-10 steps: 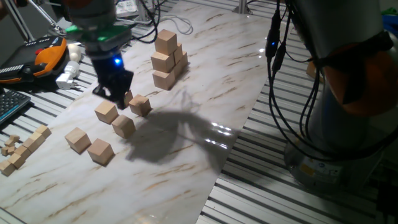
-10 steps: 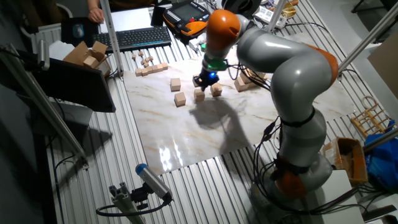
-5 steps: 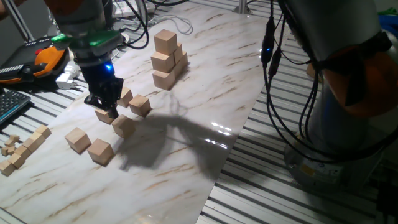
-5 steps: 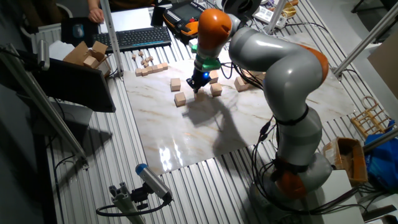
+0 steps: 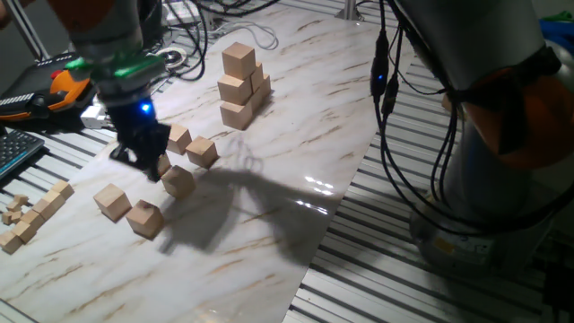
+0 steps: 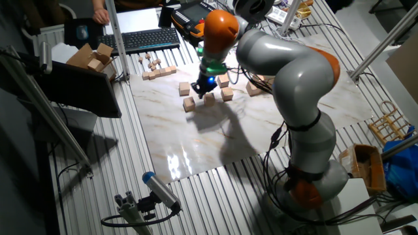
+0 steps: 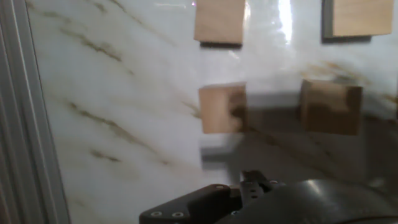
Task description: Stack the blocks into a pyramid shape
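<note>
Several blocks lie loose on the marble board [image 5: 296, 135] below me, and others stand stacked further back. My claw [image 5: 142, 160] hangs low over the loose group, right above a block that my fingers mostly hide in one fixed view; I do not touch it, but I cannot tell whether my fingers are apart or together, since the dark housing covers them in every view. Just beside me sits one block [image 5: 178, 180], with another block [image 5: 202, 151] and a third [image 5: 178, 137] close behind it. Nearer the board's front edge rest two more, one [image 5: 112, 201] and its neighbour [image 5: 145, 218], almost touching. The stack [image 5: 241, 88] stands well apart from me, its cubes piled three high with more cubes behind them. In the hand view four blocks show on the marble ahead: two at the top edge and two in shadow, the nearer one [image 7: 222, 109] roughly centred. Small wooden cubes [image 5: 31, 215] lie at the board's left end.
</note>
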`<state>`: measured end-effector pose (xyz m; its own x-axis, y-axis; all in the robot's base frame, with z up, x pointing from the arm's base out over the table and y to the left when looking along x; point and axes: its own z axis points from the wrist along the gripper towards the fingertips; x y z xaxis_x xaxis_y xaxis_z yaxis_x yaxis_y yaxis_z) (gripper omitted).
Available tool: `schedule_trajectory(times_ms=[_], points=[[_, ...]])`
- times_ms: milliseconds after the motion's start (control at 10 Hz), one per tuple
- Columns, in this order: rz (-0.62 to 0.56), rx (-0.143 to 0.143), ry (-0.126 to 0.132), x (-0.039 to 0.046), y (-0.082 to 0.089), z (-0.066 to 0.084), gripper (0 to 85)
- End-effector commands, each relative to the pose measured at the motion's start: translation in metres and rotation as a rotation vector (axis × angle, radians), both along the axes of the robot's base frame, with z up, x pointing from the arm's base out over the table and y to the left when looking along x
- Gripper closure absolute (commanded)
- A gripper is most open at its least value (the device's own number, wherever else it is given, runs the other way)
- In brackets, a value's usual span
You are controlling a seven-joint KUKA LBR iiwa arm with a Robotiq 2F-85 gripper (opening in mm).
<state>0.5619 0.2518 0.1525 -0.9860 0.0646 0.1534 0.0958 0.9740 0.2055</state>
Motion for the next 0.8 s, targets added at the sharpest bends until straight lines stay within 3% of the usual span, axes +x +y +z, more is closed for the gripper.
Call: schedule_trajectory(times_ms=[0,400,500,700], points=[[-0.113,0.0,-0.008,0.0018,0.03,-0.002,85.0],[-0.193,-0.036,-0.057,0.0091,0.072,-0.018,85.0],[-0.174,-0.063,-0.081,0.0118,0.078,-0.023,85.0],[-0.057,-0.203,-0.12,0.0216,0.084,-0.038,85.0]])
